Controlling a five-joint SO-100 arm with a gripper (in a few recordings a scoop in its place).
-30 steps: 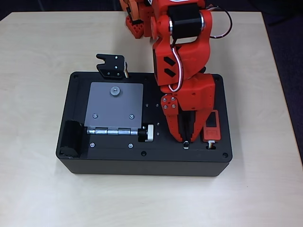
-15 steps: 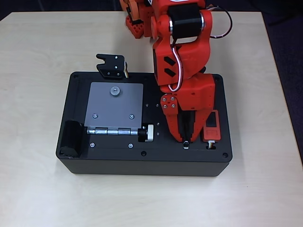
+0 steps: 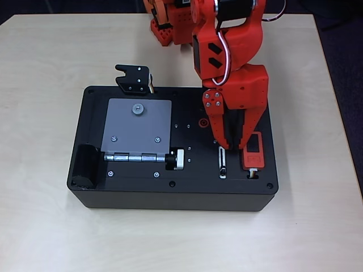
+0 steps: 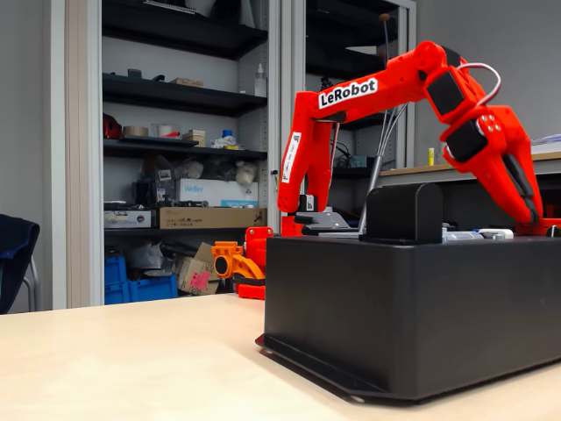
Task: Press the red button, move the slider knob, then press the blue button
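One step looked left: your gripper (image 3: 233,144), fingers shut and empty, hung at 12 o'clock of the slider knob (image 3: 223,170); the blue button lay hidden beneath it

We take the black box (image 4: 412,316) as our landmark; it sits on the pale wooden table (image 4: 131,360) and fills the lower right of the fixed view. Above it we see the red arm (image 4: 386,88), marked "LeRobot", rising from behind the box and arching over its top toward the right. The gripper (image 4: 526,197) points down at the right end of the box top; we cannot tell how its jaws stand. A black upright block (image 4: 403,213) stands on the box top, just left of the gripper. Behind the box, to its left, shelves (image 4: 175,132) hold cartons and clutter.
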